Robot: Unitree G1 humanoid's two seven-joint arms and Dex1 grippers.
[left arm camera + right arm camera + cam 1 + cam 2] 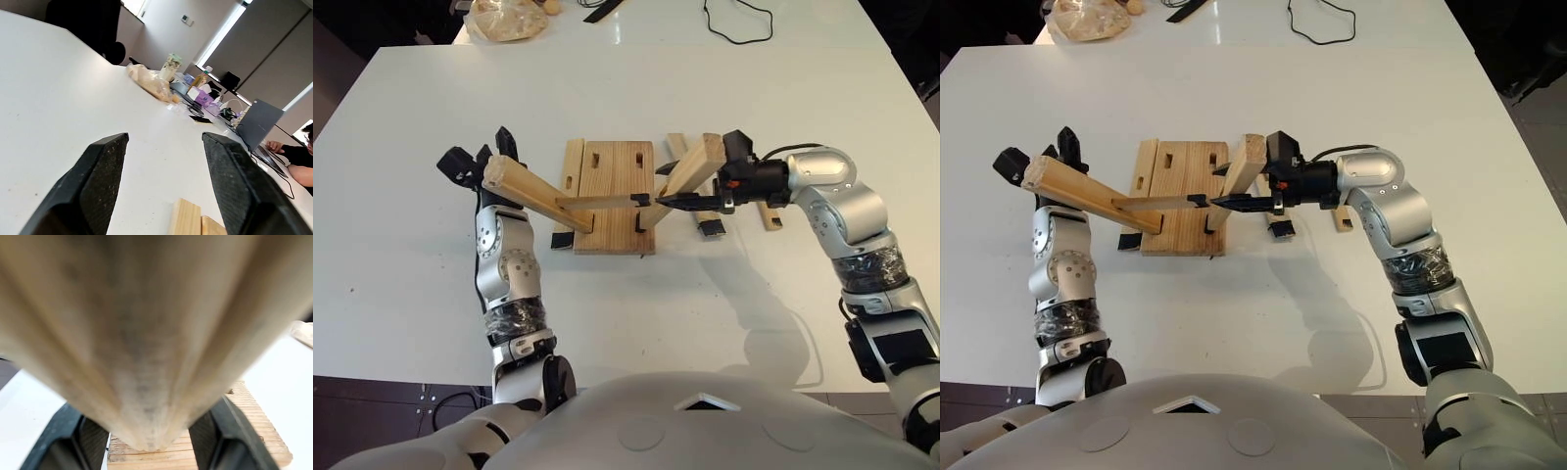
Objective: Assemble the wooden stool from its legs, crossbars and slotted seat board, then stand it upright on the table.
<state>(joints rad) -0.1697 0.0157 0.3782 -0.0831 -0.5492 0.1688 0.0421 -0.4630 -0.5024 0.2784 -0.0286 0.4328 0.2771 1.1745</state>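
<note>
1. White bench (411,274): carries all the stool parts.
2. Pale wooden slotted seat board (615,176): lies flat at mid-bench, between the two arms.
3. Narrow slotted wooden strip (571,168): lies flat, just beside the seat board's left edge.
4. Thick pale wooden leg (533,194): tilted. Its raised end is just beside the left gripper (476,149), and its lower end is over the seat board's near left corner. Whether the leg touches that gripper cannot be told.
5. Thin wooden crossbar (597,202): roughly level above the seat board, running from the first leg's lower part towards the right gripper (664,201).
6. Second thick wooden leg (698,164): tilted, its upper end away from the robot and its lower end at the seat board's right edge.
7. Left gripper: jaws wide apart, with bare bench visible between them in the wrist view.
8. Right gripper: points leftward, jaws clamped on either side of the second thick wooden leg.
9. Short loose wooden bar (770,217): flat on the bench under the right arm.
10. Black cable (736,24) and crumpled translucent bag (509,18): at the far edge, well apart from the parts.
</note>
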